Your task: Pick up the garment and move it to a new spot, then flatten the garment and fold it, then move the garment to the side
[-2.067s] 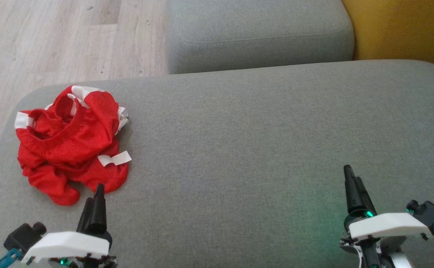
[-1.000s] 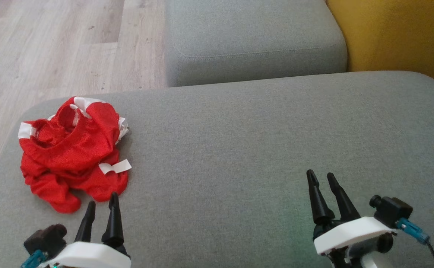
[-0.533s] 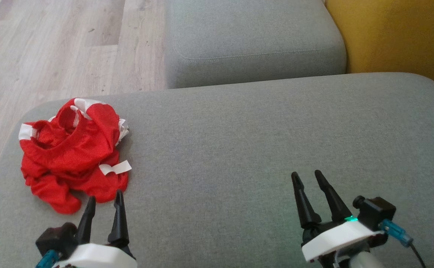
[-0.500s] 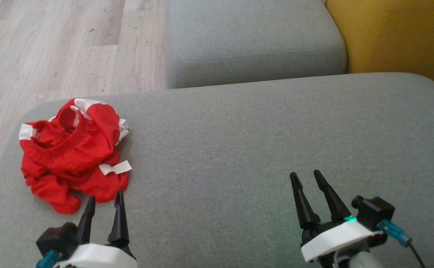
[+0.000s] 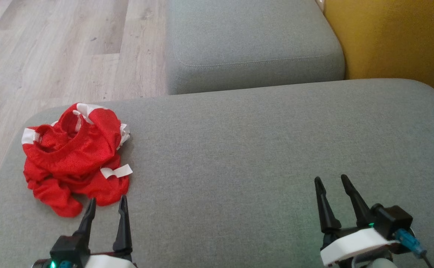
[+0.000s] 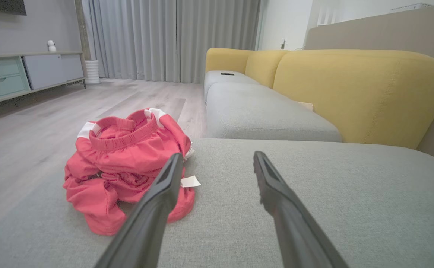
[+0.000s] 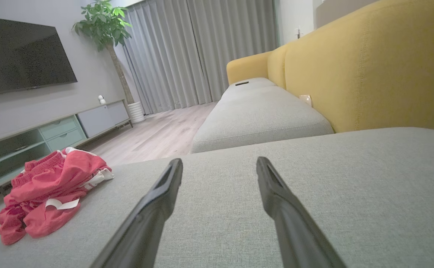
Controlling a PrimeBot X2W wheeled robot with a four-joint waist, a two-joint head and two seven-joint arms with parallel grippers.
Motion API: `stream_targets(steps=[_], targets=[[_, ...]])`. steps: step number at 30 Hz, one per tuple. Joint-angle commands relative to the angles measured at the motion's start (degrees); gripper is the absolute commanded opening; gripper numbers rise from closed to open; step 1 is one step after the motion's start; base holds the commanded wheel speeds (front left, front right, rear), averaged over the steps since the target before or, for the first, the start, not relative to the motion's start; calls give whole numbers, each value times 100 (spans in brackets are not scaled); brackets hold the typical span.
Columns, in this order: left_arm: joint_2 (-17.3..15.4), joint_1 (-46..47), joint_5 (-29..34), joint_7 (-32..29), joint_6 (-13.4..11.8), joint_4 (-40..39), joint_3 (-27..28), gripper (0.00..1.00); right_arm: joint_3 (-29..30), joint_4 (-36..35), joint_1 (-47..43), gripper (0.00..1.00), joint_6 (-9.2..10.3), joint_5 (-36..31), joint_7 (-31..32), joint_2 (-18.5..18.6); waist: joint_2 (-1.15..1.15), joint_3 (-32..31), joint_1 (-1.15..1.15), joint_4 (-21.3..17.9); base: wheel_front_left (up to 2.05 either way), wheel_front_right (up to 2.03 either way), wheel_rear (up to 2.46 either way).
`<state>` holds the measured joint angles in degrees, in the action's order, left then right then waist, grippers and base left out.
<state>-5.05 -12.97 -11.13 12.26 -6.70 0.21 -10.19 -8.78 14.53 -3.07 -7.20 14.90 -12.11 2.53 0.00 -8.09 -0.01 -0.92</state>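
Note:
A crumpled red garment (image 5: 73,156) with white trim and a white tag lies in a heap near the left end of the grey cushion (image 5: 239,149). It also appears in the left wrist view (image 6: 127,163) and the right wrist view (image 7: 49,190). My left gripper (image 5: 107,201) stands open just in front of the heap, its fingers apart and holding nothing. Far to the right, over bare cushion, my right gripper (image 5: 330,180) is open and empty too.
A second grey seat cushion (image 5: 250,41) sits beyond the near one, with the yellow sofa back (image 5: 392,37) to the right. Wooden floor (image 5: 53,52) lies off the cushion's left edge. A TV cabinet (image 7: 53,130) stands across the room.
The head camera has tilted, shifting the whole picture down a little. Both grippers sit lower in the view and the right one is further right. The garment has not moved.

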Motion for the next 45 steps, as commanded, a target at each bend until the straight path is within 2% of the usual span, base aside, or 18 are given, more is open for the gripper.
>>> stream_targets(steps=[1, 12, 37, 45], targets=[[-53, 199, 267, 103, -85, -289, 153, 100, -114, -159, 208, 100, -27, -309, -116, 31, 0, -10, 1, -12, 0, 0, 0], [-15, 113, 931, 274, -177, -470, 205, 100, -297, -80, 188, 100, -29, -1100, -289, 35, 0, -80, 1, -59, 0, 0, 0], [75, 130, 945, 274, 59, -233, 372, 100, -275, 34, 191, 100, -29, -1048, -289, 35, 0, -120, 1, -58, 0, 0, 0], [102, 158, 988, 274, 67, -145, 350, 100, -287, 49, 114, 100, -29, -1056, -289, 35, 0, -152, 1, 179, 0, 0, 0]])
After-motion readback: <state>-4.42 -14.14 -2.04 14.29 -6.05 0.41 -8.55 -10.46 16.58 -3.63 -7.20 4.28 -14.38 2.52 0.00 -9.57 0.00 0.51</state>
